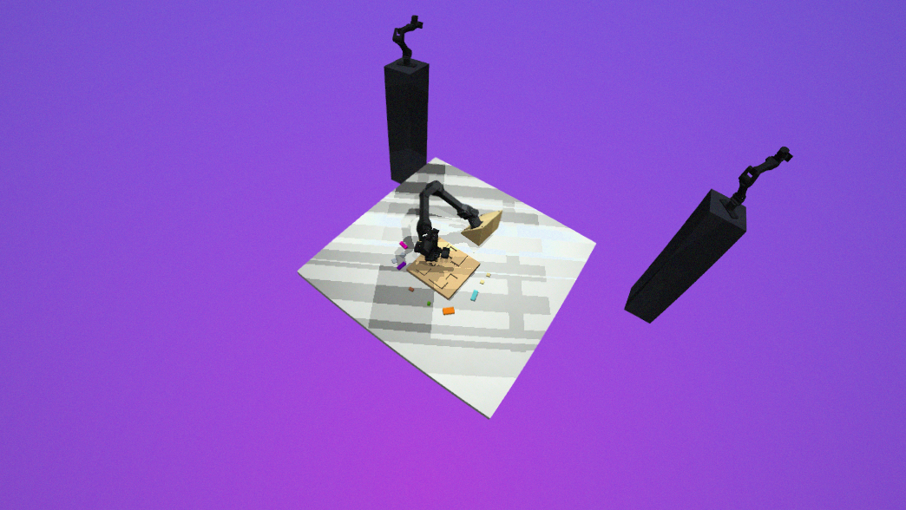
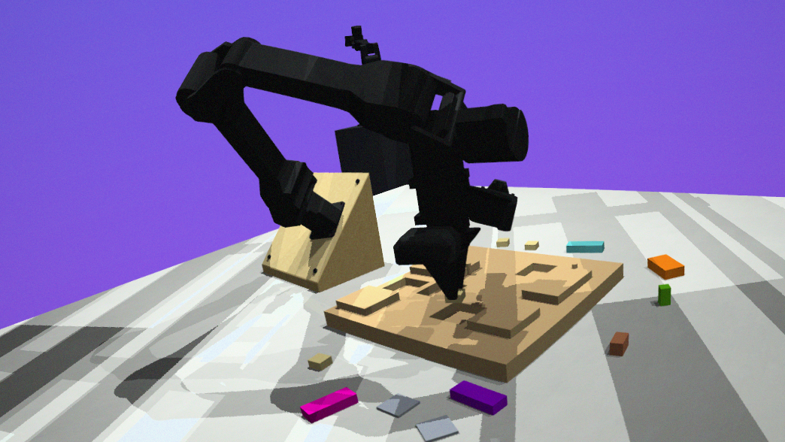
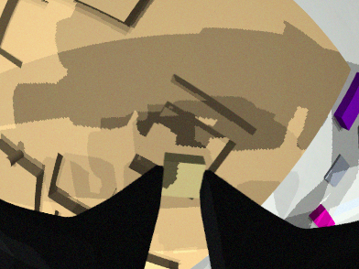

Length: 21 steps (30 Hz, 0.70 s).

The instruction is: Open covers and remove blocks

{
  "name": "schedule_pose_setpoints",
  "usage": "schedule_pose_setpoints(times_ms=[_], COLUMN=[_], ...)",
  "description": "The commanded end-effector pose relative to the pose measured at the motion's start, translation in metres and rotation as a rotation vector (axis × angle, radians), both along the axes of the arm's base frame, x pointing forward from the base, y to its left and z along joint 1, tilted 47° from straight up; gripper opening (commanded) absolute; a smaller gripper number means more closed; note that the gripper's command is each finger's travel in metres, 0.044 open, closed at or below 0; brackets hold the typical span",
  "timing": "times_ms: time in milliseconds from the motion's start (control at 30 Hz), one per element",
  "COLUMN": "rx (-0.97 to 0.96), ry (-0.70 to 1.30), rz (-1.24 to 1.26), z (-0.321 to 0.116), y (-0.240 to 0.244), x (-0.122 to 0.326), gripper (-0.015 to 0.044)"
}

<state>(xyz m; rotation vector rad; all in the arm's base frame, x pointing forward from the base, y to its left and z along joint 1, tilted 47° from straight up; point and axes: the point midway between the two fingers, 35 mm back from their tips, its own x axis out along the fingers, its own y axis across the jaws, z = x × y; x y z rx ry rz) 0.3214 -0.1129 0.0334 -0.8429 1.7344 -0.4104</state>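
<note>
"How far along are we?"

"Left to right: I'm seeing one pale block (image 2: 319, 361) lying on the table, two more beyond the board (image 1: 457, 278) (image 2: 417, 343) (image 3: 256, 50), wells opening beside their covers. My claw (image 1: 433, 260) (image 2: 453, 296) (image 3: 182, 177) is clamping another pale block (image 2: 458, 297) (image 3: 190, 179) above the board; setting-down is remaining."

"Its heading?"

"Looking nearly cubic; I'm finding no clear long axis."

Exterior view: the board (image 1: 451, 290) (image 2: 395, 329) (image 3: 256, 55) lies on the tabletop (image 1: 482, 373) (image 2: 219, 406) (image 3: 339, 27), right of centre. The wedge (image 1: 484, 229) (image 2: 351, 241) stands behind it, to the left. Three blocks (image 2: 585, 246) (image 1: 474, 295) lie behind the board; three more (image 2: 665, 266) (image 1: 448, 310) lie to its right. One block (image 2: 319, 362) sits before its left side. At bottom centre, two plates (image 2: 398, 405) (image 1: 394, 260) (image 3: 337, 170) lie between two bars (image 2: 328, 404) (image 1: 403, 244) (image 3: 322, 216).
</note>
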Motion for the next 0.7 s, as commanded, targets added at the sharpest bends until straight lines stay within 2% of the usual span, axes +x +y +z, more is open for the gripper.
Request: schedule_pose_setpoints(times_ms=[0,667], rx=[0.002,0.004], ry=[-0.007,-0.006], rz=[-0.001,0.000], z=[0.004,0.031], y=[0.005,0.033], x=[0.001,0.007], gripper=[0.0080,0.0080])
